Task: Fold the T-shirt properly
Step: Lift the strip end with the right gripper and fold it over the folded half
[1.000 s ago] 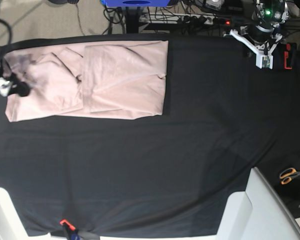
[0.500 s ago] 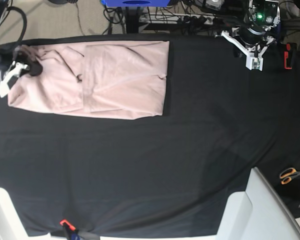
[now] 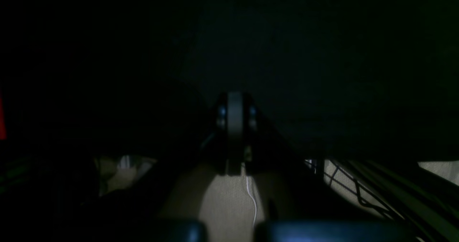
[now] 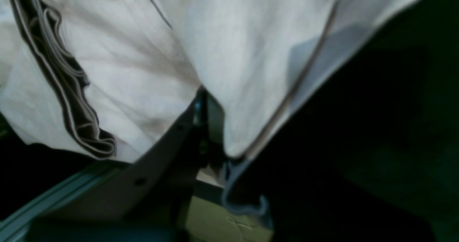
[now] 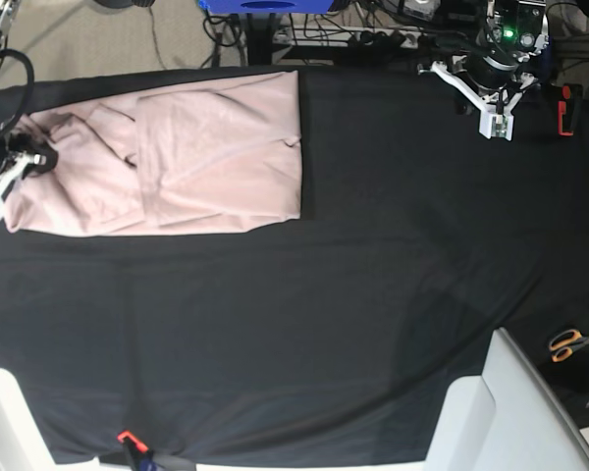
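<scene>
**A:** What does the overhead base view give us?

**B:** A black cloth (image 5: 324, 324) covers the table. The T-shirt (image 5: 167, 157), pale pink and partly folded, lies flat on it. The right gripper (image 5: 10, 167) sits at the shirt's outer edge. The left gripper (image 5: 493, 116) hangs well apart from the shirt, over bare black cloth. Orange-handled scissors (image 5: 569, 343) lie far from both grippers.

**A:** Can you tell from there whether the right fingers hold the shirt?

**B:** Not from there; the gripper is too small. The right wrist view settles it. The right gripper (image 4: 209, 127) has its fingers clamped on a fold of the T-shirt (image 4: 150, 55). Fabric spreads beyond the fingertips and drapes to either side of them, with a bunched seam off to one side. Black cloth (image 4: 376, 145) lies on the other side of the fingers.

**A:** And the left wrist view?

**B:** It is very dark. The left gripper (image 3: 235, 127) shows its fingers pressed together with nothing between them. Beyond the fingertips is only black cloth (image 3: 322, 55). Behind them, pale floor and cables show, which the base view places past the table edge.
</scene>
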### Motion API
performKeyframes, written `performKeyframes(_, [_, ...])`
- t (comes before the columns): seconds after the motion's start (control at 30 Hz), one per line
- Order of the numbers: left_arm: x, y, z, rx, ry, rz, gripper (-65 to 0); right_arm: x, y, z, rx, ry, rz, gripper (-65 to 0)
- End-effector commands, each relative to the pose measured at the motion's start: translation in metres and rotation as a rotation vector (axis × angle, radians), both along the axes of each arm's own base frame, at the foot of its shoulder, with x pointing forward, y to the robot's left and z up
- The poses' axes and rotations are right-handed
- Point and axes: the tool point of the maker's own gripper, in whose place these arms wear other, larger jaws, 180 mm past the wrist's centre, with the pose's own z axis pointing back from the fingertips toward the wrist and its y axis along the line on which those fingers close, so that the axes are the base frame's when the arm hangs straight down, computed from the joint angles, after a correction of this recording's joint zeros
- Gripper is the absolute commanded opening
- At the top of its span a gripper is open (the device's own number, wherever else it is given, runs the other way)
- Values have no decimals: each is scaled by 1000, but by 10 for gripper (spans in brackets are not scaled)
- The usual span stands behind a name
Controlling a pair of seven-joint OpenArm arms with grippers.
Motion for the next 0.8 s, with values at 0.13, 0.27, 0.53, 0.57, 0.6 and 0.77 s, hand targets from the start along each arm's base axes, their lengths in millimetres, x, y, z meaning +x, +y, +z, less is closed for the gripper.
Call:
performKeyframes(0.13, [5, 7, 7, 18, -29, 0, -650, 20, -11, 28, -163, -88, 97, -645])
performKeyframes(0.27, [6, 7, 8, 20, -32, 0, -650, 21, 11, 49, -327, -155, 221, -645])
performKeyframes(0.53, [13, 4, 9, 15, -45, -6, -650, 19, 91, 62, -672, -163, 447, -647])
performKeyframes(0.57, [14, 4, 9, 15, -46, -6, -650, 20, 102, 63, -710, -178, 459, -647])
performKeyframes(0.6, [15, 4, 10, 15, -49, -7, -650, 19, 110, 62, -750, -181, 467, -647])
performKeyframes(0.77, [17, 4, 10, 14, -54, -6, -650, 16, 154, 63, -898, -206, 527, -647])
